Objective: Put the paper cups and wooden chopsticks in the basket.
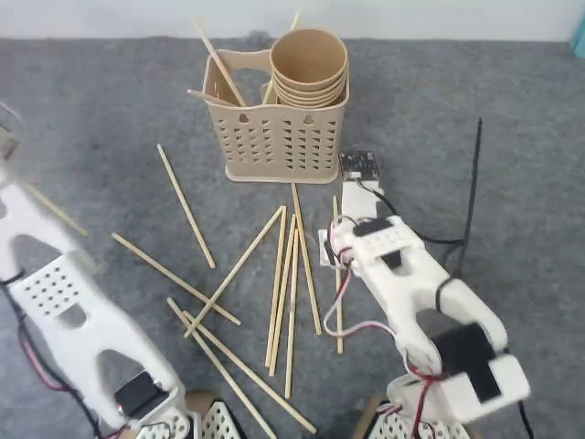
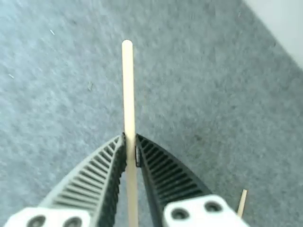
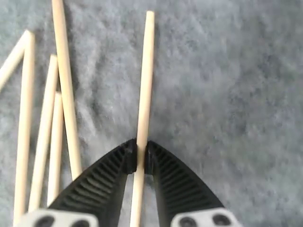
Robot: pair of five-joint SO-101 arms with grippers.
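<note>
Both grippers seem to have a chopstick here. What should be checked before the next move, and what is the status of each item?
1. Left gripper shut on left chopstick: ok.
2. Right gripper shut on right chopstick: ok.
3. Right chopstick apart from neighbouring sticks: ok.
4. Right chopstick lifted off carpet: cannot tell.
5. Cups inside basket: ok.
6. All chopsticks in basket: not ok; loose chopsticks lie on the carpet.

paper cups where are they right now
In the high view, the stacked paper cups sit inside the right part of the basket, at the far side of the table, with chopsticks leaning in the basket beside them.
</note>
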